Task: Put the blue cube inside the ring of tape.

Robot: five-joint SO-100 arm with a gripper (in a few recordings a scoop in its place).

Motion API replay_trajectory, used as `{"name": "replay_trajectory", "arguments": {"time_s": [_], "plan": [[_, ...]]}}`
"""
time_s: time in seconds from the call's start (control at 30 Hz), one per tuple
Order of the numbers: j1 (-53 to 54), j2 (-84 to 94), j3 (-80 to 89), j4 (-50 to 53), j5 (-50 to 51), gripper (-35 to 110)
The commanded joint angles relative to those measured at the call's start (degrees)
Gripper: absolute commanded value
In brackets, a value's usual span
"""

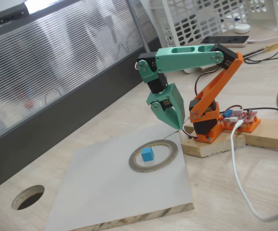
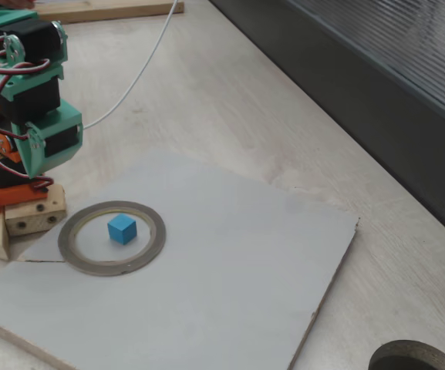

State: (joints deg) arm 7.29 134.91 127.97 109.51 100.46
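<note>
I read the placing as done — the blue cube sits on the board inside the ring of tape, untouched. My gripper hangs above, jaws closed and empty — next I'd just retract.

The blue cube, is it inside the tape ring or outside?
Inside. The blue cube sits on the board within the tape ring, which circles it in both fixed views.
</note>
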Motion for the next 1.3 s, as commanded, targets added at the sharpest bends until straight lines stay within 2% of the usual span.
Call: {"name": "replay_trajectory", "arguments": {"time_s": [0.0,0.3,0.47,0.7,1.27], "plan": [[0.70,3.34,0.35,-0.26,0.35,0],[0.26,3.34,0.70,-0.44,0.26,0],[0.18,3.43,6.77,-0.62,0.53,0],[0.70,3.43,7.56,-7.03,0.62,0],[0.70,3.43,7.73,-7.12,0.53,0]]}}
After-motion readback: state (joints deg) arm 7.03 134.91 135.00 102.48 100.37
